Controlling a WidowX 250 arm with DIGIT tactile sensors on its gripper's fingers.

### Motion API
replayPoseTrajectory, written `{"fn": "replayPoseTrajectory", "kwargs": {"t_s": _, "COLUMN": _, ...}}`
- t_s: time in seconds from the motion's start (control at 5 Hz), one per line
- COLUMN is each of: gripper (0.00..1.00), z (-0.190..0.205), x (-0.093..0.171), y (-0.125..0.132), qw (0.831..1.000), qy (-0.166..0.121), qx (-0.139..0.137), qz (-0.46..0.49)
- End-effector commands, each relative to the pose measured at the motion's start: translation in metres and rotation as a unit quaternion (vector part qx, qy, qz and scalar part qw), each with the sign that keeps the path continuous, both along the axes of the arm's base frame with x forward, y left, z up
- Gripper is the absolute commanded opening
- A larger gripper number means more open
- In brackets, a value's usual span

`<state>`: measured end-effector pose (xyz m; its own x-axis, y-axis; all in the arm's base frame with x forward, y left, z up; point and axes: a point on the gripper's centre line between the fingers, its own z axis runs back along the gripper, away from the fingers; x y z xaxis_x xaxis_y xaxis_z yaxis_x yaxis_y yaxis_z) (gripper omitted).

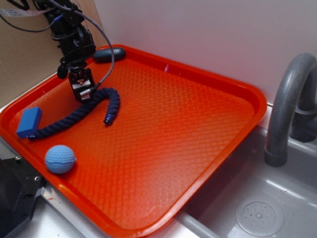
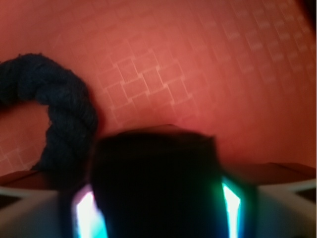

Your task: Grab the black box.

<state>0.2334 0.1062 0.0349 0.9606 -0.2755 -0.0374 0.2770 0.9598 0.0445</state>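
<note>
Big orange tray (image 1: 198, 129) w/ a woven diamond texture fills most of the exterior view, sitting over a grey sink (image 1: 277, 198); curved grey faucet (image 1: 290, 99) stands off the tray's right corner. White wall (image 1: 198, 29) behind, brown board (image 1: 25, 54) at left.

Next down in size: the black robot arm (image 1: 74, 34) drops in at the tray's far-left corner, cable looping beside it. Navy twisted rope (image 1: 79, 111) runs from the blue block along the tray floor and hooks round in a curl just beside the claw.

Gripper (image 1: 82, 94) is low over the tray, right at the rope's bend. In the wrist view a black box (image 2: 153, 173) sits between the two fingers (image 2: 39, 208), pads glowing cyan-white on both its sides, and the claw is closing but still well open. Box looks matte, dark, top corners rounded; blurred that close, no seam readable. In the exterior view it's just a dark shape in the claw; can't tell if it's touching the tray.

Smaller stuff: light blue dimpled ball (image 1: 60, 159) near the tray's front-left rim, bright blue block (image 1: 28, 122) at the rope's end, dark grey-blue pebble (image 1: 109, 54) by the far rim behind the arm.
</note>
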Motion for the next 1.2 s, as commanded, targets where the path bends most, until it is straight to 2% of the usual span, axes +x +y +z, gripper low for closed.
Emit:
{"fn": "replayPoseTrajectory", "kwargs": {"t_s": 0.0, "gripper": 0.00, "z": 0.082, "x": 0.014, "y": -0.026, "qw": 0.995, "qy": -0.090, "qx": -0.014, "qz": 0.028}}
{"fn": "replayPoseTrajectory", "kwargs": {"t_s": 0.2, "gripper": 0.00, "z": 0.132, "x": 0.024, "y": -0.066, "qw": 0.993, "qy": -0.097, "qx": -0.008, "qz": 0.073}}
{"fn": "replayPoseTrajectory", "kwargs": {"t_s": 0.4, "gripper": 0.00, "z": 0.184, "x": 0.008, "y": -0.091, "qw": 0.982, "qy": -0.115, "qx": -0.005, "qz": 0.148}}
{"fn": "replayPoseTrajectory", "kwargs": {"t_s": 0.6, "gripper": 0.00, "z": 0.238, "x": -0.010, "y": -0.088, "qw": 0.959, "qy": -0.094, "qx": -0.081, "qz": 0.254}}
{"fn": "replayPoseTrajectory", "kwargs": {"t_s": 0.8, "gripper": 0.00, "z": 0.246, "x": -0.014, "y": -0.093, "qw": 0.959, "qy": -0.079, "qx": -0.055, "qz": 0.266}}
{"fn": "replayPoseTrajectory", "kwargs": {"t_s": 1.0, "gripper": 0.00, "z": 0.242, "x": -0.018, "y": -0.097, "qw": 0.964, "qy": -0.095, "qx": -0.046, "qz": 0.245}}
